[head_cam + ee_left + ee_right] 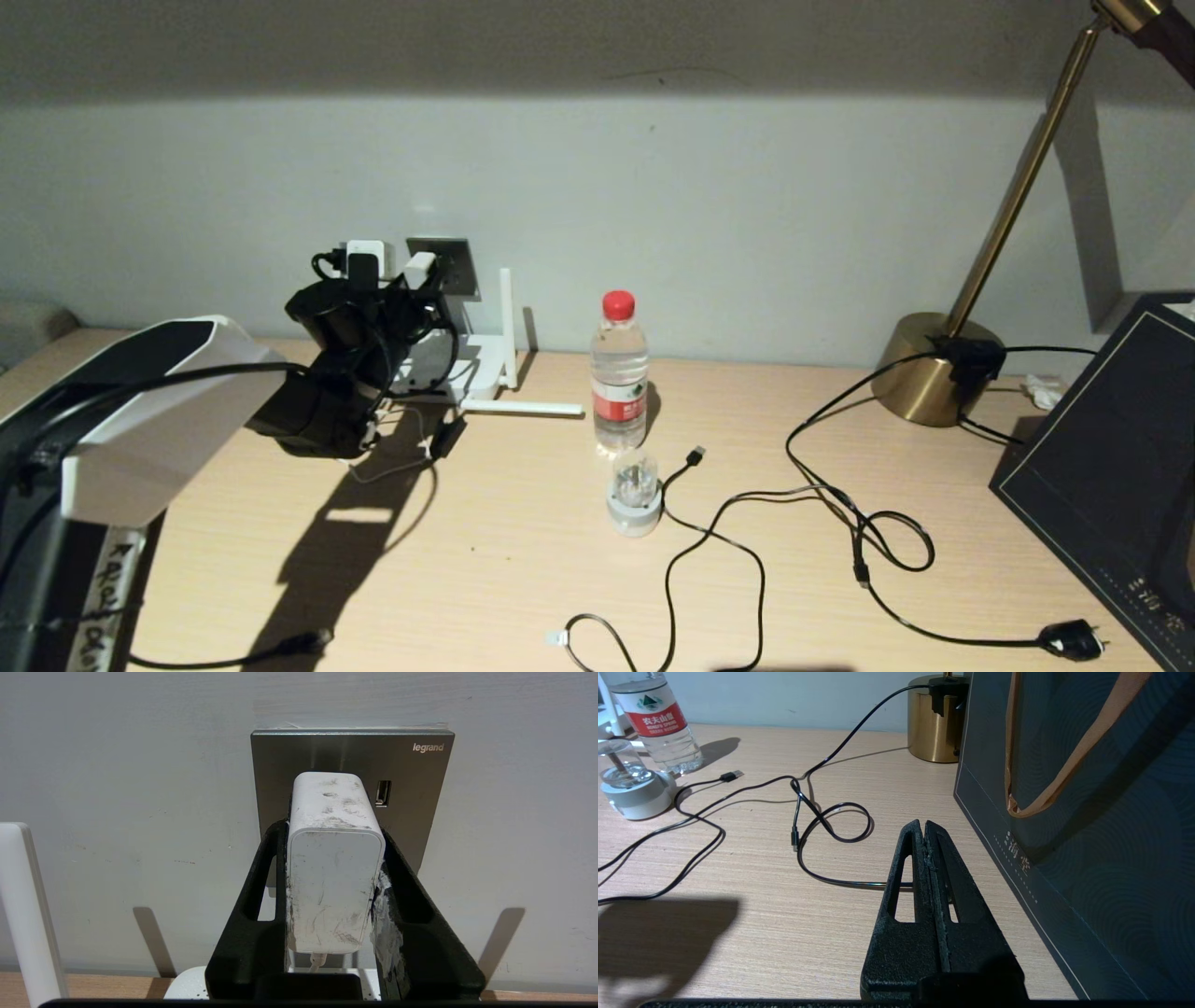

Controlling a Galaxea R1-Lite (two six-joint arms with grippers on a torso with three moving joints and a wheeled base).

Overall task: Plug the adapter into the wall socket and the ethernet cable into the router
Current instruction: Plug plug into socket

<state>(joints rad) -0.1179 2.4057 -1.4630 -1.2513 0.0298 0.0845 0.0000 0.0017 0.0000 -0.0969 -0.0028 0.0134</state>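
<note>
Left arm (140,420): white shell, black cabling. Claws (924,833) black, slotted fingers (247,914); white smears.

A desk corner in a home or hotel-style room, lit by a lamp.

You're looking at a pale wood-grain worktop (485,560) set against a plain painted wall (747,205), with a brushed-metal Legrand wall socket (411,765) that includes a USB port. A brass desk lamp (934,373), a white router (476,373), a bottle of drinking water (619,373), loose charging cables (803,495) and a dark gift bag (1087,835) with a ribbon handle all point to a lived-in room, not a lab or workshop.
</note>
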